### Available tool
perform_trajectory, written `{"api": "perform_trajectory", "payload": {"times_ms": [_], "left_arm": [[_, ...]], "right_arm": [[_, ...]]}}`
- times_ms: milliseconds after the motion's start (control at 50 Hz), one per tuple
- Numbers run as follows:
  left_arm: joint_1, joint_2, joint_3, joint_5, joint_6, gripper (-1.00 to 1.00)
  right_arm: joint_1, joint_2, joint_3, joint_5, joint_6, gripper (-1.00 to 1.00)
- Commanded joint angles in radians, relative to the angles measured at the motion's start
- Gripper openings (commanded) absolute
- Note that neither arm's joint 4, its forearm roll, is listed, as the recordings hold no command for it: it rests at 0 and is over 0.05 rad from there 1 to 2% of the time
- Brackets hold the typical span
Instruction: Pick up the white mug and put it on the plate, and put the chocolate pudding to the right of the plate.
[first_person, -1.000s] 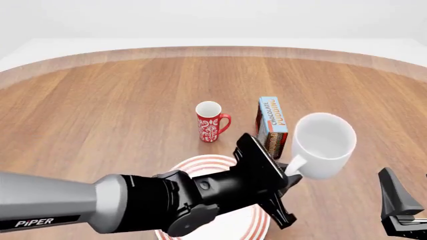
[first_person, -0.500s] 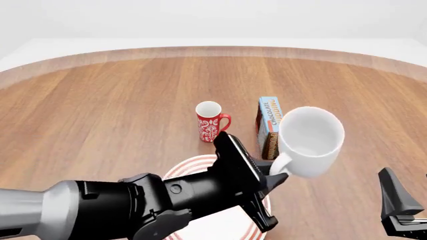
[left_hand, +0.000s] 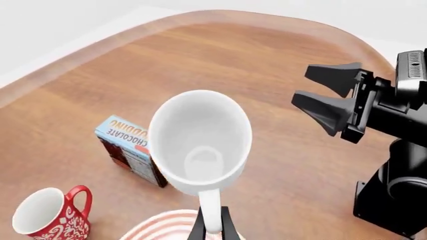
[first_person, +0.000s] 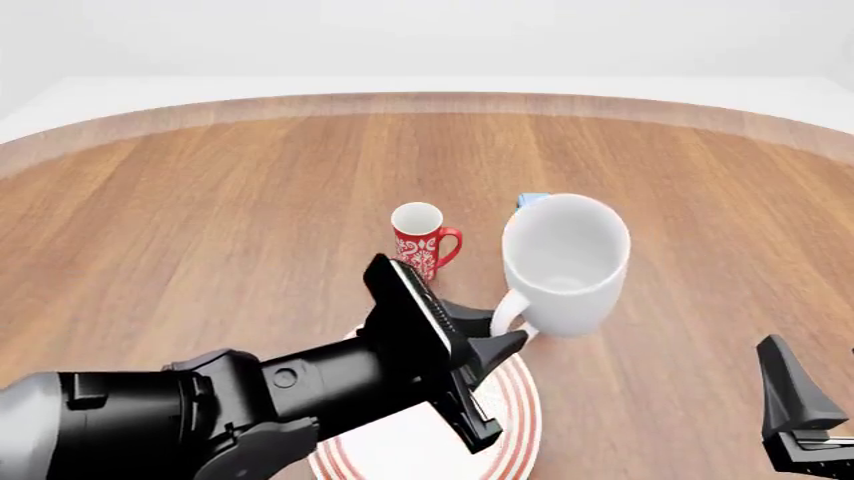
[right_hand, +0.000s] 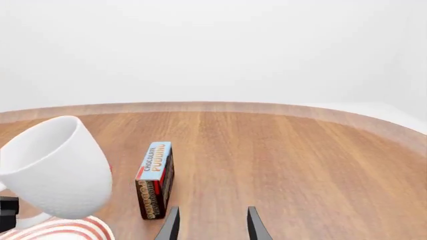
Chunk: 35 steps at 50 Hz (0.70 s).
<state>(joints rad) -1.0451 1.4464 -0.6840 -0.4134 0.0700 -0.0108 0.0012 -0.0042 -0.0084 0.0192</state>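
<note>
My left jaws (first_person: 514, 338) were clamped on the loop handle of the white mug (first_person: 566, 262), holding it up off the table (first_person: 200, 200) with its mouth open upward and tipped a little. In the front view the mug hung above the far right edge of the plate (first_person: 514, 420), whose red rings showed beneath my left arm. The mug hid most of the chocolate pudding (first_person: 533, 201) from that camera; only a sliver of its blue top peeked out behind the rim. My left wrist camera showed the carton (left_hand: 130, 147) standing on the table beyond the plate, its light blue lettered face up and a dark brown side toward me. The red mug (first_person: 423, 244) with white pattern stood upright on the table to the left of the carton, handle pointing right, apart from everything else.

My right jaws (right_hand: 209, 225) were open and held nothing, low at the near right of the table. Through their camera, the pudding (right_hand: 155, 179) lay ahead and a little to one side, with the lifted mug (right_hand: 57, 167) beside it.
</note>
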Motion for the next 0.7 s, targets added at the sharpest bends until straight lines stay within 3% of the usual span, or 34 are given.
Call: {"api": "perform_trajectory", "payload": {"times_ms": [20,700], "left_arm": [[0.026,-0.055,0.052,-0.011,-0.001,-1.0],[0.123,-0.207,0.221,-0.045,-0.031,-1.0]], "right_arm": [[-0.001,0.0,0.0,0.0,0.0,1.0],[0.0,0.0,-0.002,0.001,-0.001,1.0]]}}
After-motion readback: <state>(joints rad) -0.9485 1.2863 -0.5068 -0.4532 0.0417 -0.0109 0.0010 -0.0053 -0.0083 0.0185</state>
